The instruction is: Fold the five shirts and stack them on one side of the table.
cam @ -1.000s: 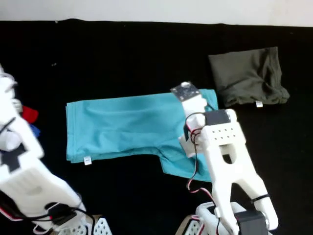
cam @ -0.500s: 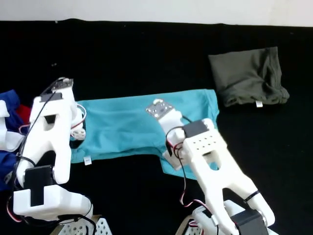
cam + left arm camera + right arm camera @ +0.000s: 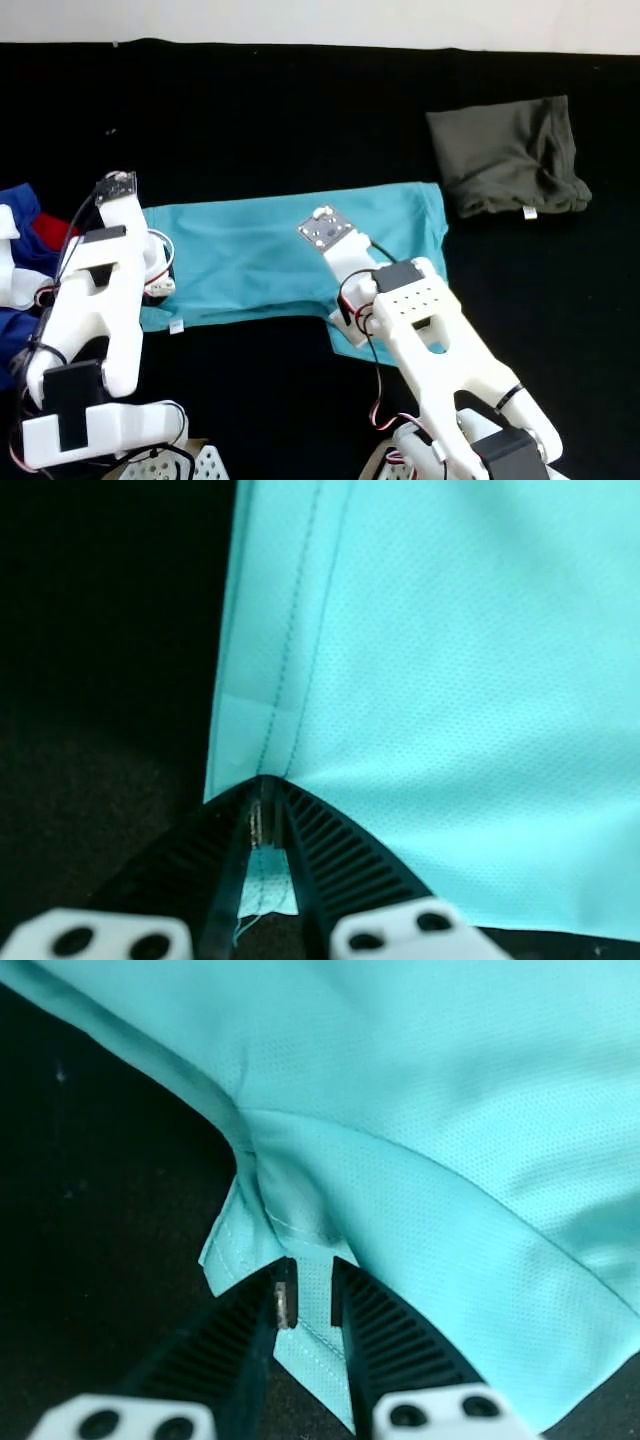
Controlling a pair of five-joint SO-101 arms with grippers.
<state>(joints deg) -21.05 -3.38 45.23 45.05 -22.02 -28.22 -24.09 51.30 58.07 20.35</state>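
Note:
A teal shirt (image 3: pixel 270 255) lies across the middle of the black table, folded lengthwise. My left arm stands over its left end. The left gripper (image 3: pixel 262 825) is shut on the hemmed corner of the teal shirt (image 3: pixel 440 680). My right arm leans over the near edge of the shirt by the sleeve. The right gripper (image 3: pixel 310 1295) is slightly open over a fold of the teal shirt (image 3: pixel 430 1110), with its black fingers (image 3: pixel 350 1320) apart. In the high view the wrists hide both grippers. A folded dark olive shirt (image 3: pixel 510 155) rests at the back right.
Blue and red clothes (image 3: pixel 25 245) are heaped at the table's left edge, beside my left arm. The table (image 3: pixel 250 110) shows bare black behind the teal shirt and between it and the olive shirt.
My left arm swung in from the left edge onto the shirt's left end. My right arm moved from the shirt's far right part down and left to its near edge.

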